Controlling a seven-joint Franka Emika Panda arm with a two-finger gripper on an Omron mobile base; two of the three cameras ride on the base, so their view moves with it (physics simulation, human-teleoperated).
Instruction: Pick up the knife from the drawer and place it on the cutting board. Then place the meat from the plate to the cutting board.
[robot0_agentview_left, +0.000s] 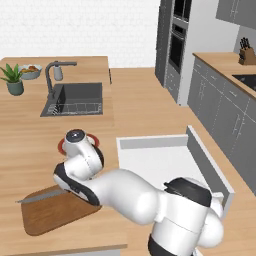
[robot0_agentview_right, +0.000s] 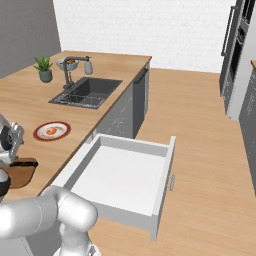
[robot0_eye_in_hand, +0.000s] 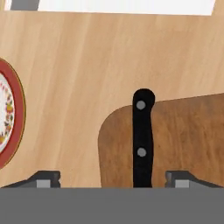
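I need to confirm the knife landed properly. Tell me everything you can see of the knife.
The knife lies flat on the brown wooden cutting board, released, between the open pincer tips. Its black handle bears two grey rivets, and its rounded butt slightly overhangs the board's edge. In the left base view its slim grey blade points away from the arm, tip reaching just past the board's far edge.

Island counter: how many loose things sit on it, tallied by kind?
Knife: 1
Cutting board: 1
Plate: 1
Meat: 1
Potted plant: 1
Bowl of food: 1
Total: 6
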